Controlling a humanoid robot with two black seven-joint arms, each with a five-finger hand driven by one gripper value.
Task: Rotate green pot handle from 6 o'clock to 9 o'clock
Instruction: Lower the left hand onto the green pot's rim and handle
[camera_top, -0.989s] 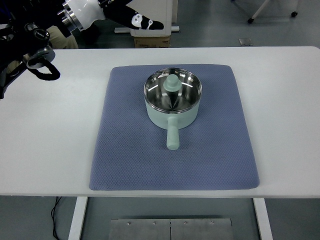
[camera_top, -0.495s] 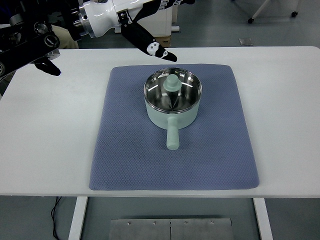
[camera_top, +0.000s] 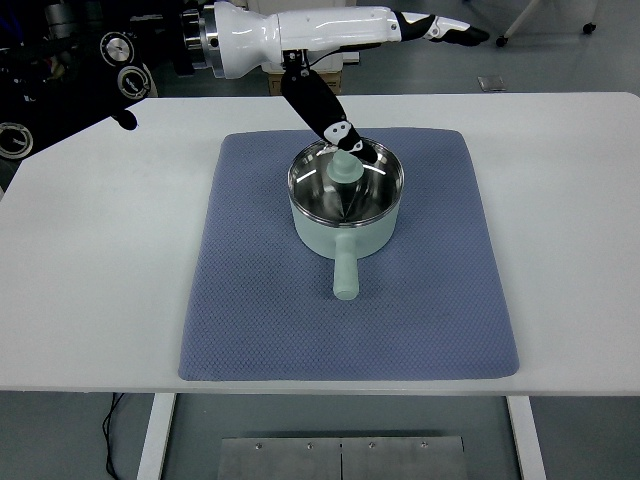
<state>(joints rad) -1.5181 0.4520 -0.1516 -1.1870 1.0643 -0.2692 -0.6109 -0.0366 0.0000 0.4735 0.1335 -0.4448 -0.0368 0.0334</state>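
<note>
A mint-green pot (camera_top: 345, 232) with a steel-rimmed lid and a green knob (camera_top: 343, 168) stands on a blue-grey mat (camera_top: 260, 300). Its handle (camera_top: 346, 272) points straight at the near edge, at 6 o'clock. My left arm (camera_top: 270, 28) reaches in from the upper left, white-cased, over the far side of the table. The left hand (camera_top: 420, 95) is open: the fingers (camera_top: 445, 28) stretch out to the right beyond the table, and the dark thumb (camera_top: 335, 125) hangs down over the pot's far rim, near the knob. I cannot tell if the thumb touches the lid.
The mat lies in the middle of a white table (camera_top: 110, 260). Dark robot parts with round fittings (camera_top: 60, 80) crowd the far left corner. Behind the table are a cardboard box (camera_top: 270, 82) and castor wheels (camera_top: 545, 25) on the grey floor.
The left arm has swung right and forward from the far left corner. Its thumb has dropped from the mat's far edge to over the pot's rim. The pot has not moved.
</note>
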